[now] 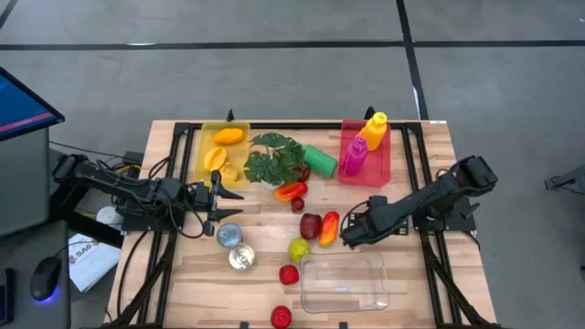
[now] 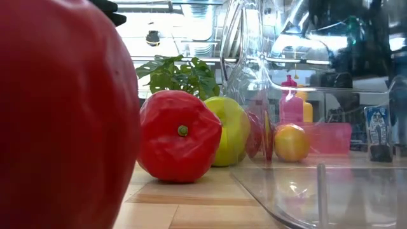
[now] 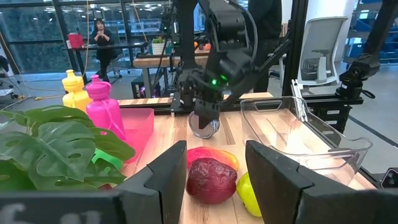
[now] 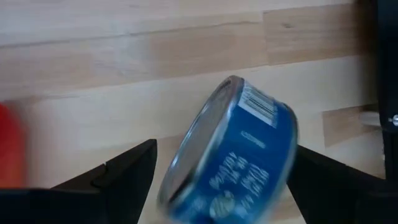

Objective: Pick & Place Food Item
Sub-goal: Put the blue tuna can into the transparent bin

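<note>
A blue-labelled tin can (image 4: 233, 158) sits tilted between the fingers of my right gripper (image 1: 352, 230), which points steeply down just right of the red and orange foods (image 1: 327, 226) at mid-table. The left wrist view shows the can (image 3: 204, 126) low over the wood under that gripper. A dark red food (image 3: 211, 179), a green apple (image 1: 299, 249) and a red tomato (image 1: 289, 274) lie beside the clear container (image 1: 343, 285). My left gripper (image 3: 216, 180) stands open and level at the table's left, with nothing between its fingers. My right gripper holds the can between its two fingers, one at the lid end (image 4: 171, 177) and one at the opposite end (image 4: 292, 146). The fingers come from above, slanting down. The can is tilted; whether its lower rim touches the table I cannot tell.
Two more cans (image 1: 235, 247) lie left of the foods. At the back stand a yellow tray (image 1: 219, 151) with fruit, a leafy plant (image 1: 277, 157), a green piece (image 1: 320, 161) and a pink tray (image 1: 366, 151) with two bottles. A red food (image 1: 281, 316) lies at the near edge.
</note>
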Action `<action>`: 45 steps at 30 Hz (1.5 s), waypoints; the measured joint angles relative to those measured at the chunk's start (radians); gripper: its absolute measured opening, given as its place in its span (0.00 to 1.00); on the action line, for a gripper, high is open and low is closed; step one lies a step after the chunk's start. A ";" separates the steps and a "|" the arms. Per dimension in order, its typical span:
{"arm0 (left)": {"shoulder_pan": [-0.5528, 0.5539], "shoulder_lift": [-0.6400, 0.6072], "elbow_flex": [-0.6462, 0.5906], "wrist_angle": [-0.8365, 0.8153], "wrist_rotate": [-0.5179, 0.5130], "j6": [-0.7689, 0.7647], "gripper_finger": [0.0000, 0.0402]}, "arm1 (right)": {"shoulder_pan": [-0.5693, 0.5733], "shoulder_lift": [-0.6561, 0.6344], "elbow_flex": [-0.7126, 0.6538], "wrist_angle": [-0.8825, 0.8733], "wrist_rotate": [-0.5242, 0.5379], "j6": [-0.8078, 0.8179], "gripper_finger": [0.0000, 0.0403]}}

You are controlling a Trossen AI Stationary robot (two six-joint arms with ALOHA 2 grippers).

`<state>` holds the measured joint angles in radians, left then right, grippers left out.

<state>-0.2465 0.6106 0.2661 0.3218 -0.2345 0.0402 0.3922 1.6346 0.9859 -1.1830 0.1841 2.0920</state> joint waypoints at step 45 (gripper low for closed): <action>0.000 0.000 0.000 0.000 0.000 -0.003 0.38 | 0.016 0.154 -0.001 0.037 0.053 -0.056 0.29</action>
<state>-0.2466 0.6106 0.2661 0.3217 -0.2344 0.0372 0.4086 1.7882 0.9852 -1.1455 0.2367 2.0359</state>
